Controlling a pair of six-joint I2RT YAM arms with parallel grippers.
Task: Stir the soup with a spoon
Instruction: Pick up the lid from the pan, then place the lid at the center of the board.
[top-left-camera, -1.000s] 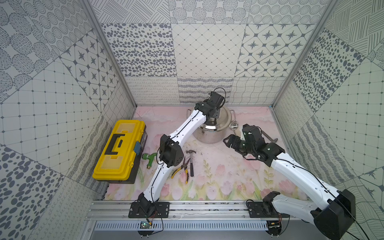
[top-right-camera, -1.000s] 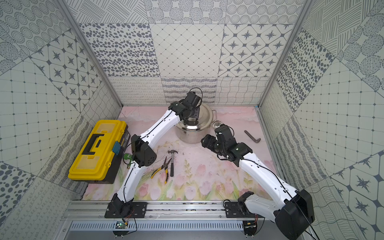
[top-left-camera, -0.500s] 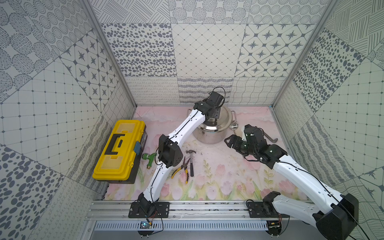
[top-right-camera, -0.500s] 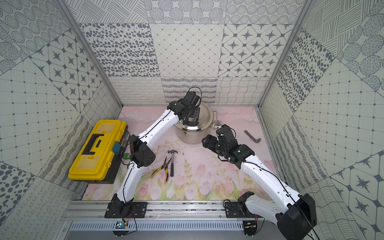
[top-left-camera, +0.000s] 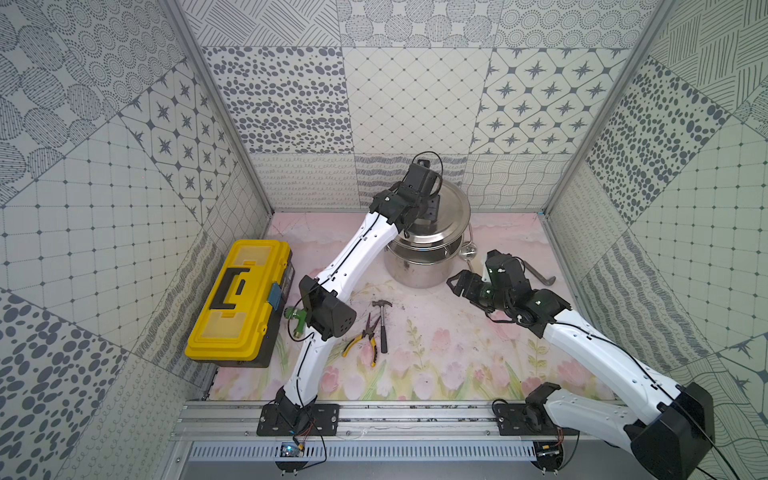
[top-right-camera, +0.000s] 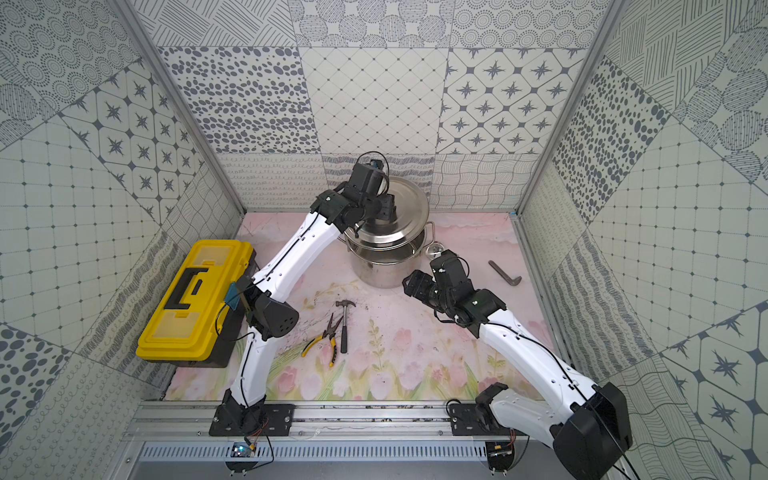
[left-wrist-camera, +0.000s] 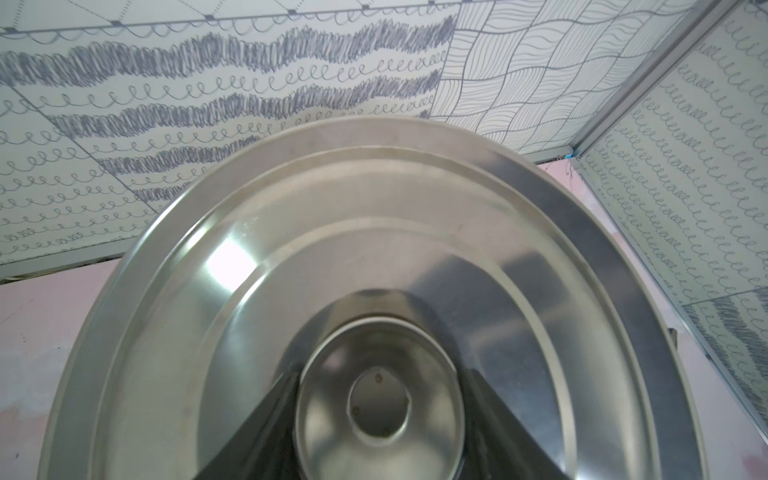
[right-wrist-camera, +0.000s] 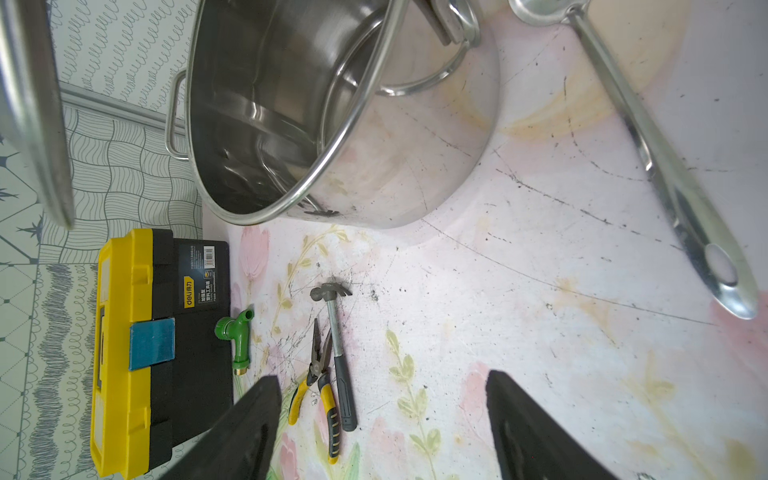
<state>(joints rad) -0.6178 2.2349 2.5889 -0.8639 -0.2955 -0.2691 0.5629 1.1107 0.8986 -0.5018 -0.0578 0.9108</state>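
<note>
Right wrist view gives the only writing that can be read: the black side of the yellow plastic toolbox (right-wrist-camera: 124, 353) carries a small yellow label with the word "deli". Beside it is a sticker with a barcode, whose print is too small to read.

The large shiny stainless-steel stockpot (right-wrist-camera: 374, 166) stands at the back of the flower-printed table (right-wrist-camera: 540, 332). It has two loop side handles and a mirror-bright inner wall; whether liquid is inside cannot be told. The long thin all-steel ladle (right-wrist-camera: 648, 158) lies flat on the table just beside the stockpot. Its small round bowl is near one loop handle, and the flat end of its handle has a hole. In both top views only the bowl shows (top-left-camera: 468, 250), because the right arm covers the rest.

The left tool (top-left-camera: 428, 206) is closed on the knob (left-wrist-camera: 378, 399) of the round steel lid (left-wrist-camera: 374, 249) and holds it raised, hanging over the back part of the stockpot's opening. The right tool (right-wrist-camera: 380, 386) is wide open with nothing in it and hovers over the table near the ladle.

Near the toolbox lie a green plastic hose fitting (right-wrist-camera: 237, 336), yellow-handled pliers (right-wrist-camera: 320, 382) and a black-handled hammer (right-wrist-camera: 338, 353). A dark bent metal key (top-right-camera: 505, 274) lies apart near the right wall.
</note>
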